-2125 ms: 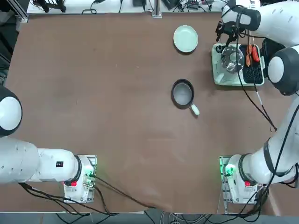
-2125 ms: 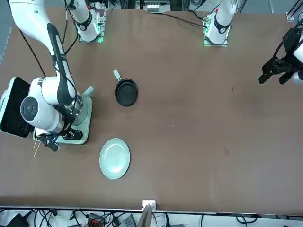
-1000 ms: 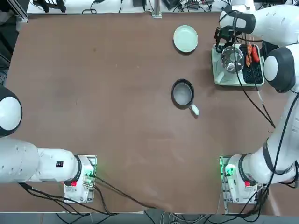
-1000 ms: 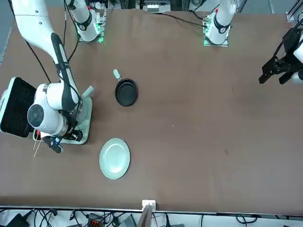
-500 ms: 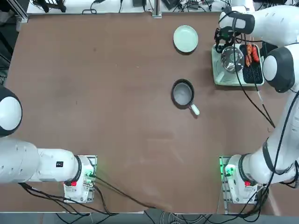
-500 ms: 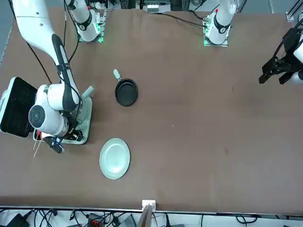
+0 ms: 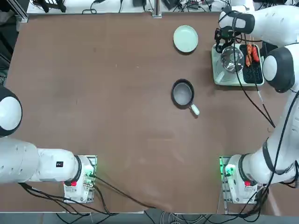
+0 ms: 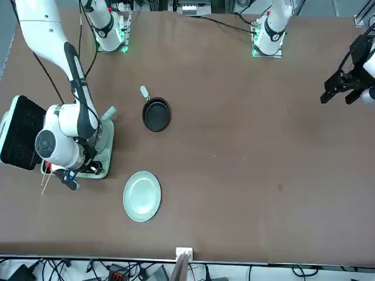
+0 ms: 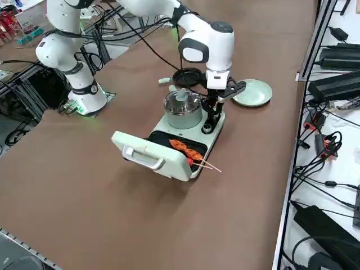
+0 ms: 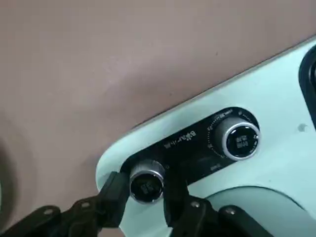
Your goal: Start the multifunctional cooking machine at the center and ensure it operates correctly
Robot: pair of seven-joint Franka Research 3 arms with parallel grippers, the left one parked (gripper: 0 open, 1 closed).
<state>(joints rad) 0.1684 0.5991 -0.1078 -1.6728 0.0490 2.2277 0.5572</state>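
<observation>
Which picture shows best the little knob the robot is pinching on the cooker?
The right wrist view: the right tool is shut on the knob, seen close up with a finger on each side. The right side view shows only the tool reaching down to the cooking machine. The top and front views hide the knob behind the arm.

The right gripper (image 10: 144,190) clamps a silver knob (image 10: 146,181) on the cooking machine (image 10: 276,173).

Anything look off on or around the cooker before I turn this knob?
Nothing spilled or damaged. The right gripper is shut on the cooking machine's knob. Its lid hangs open, and skewered food lies on the grill plate, sticks poking past the edge.
</observation>
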